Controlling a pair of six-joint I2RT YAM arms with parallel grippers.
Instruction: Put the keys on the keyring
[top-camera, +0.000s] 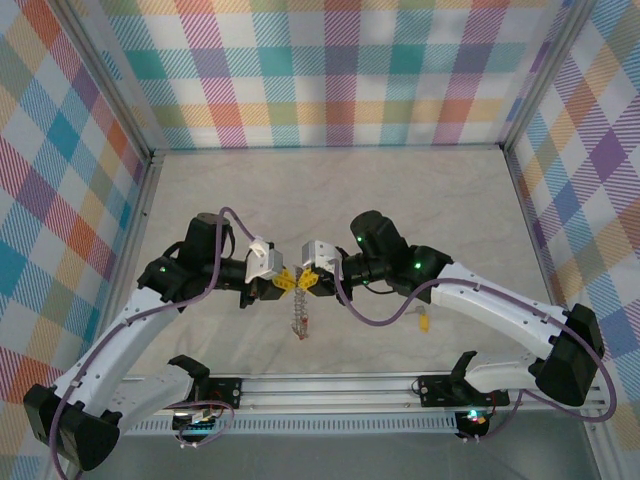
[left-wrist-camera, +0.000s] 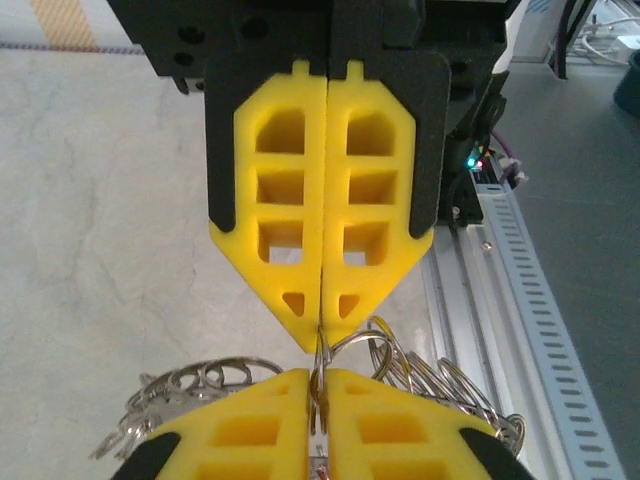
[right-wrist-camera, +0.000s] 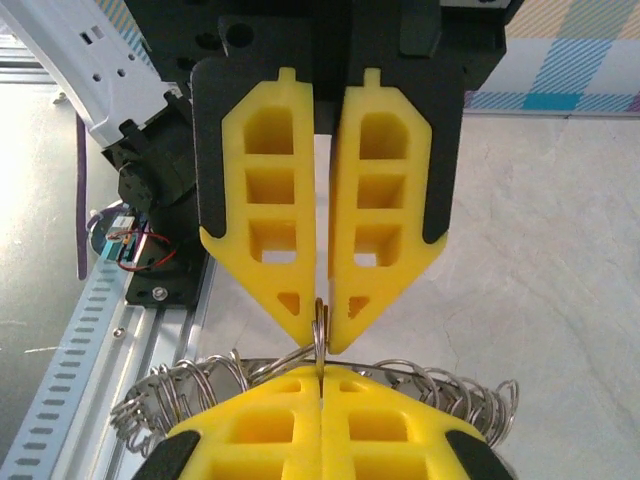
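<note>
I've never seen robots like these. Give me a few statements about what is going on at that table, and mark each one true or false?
1. The left gripper and the right gripper meet tip to tip above the table. True.
2. The keyring lies flat on the table, untouched. False: it hangs from the two grippers, pinched between their tips.
3. A key with a yellow tag lies on the table beside the right arm. True.
4. The gripper fingers are blue. False: they are yellow.
</note>
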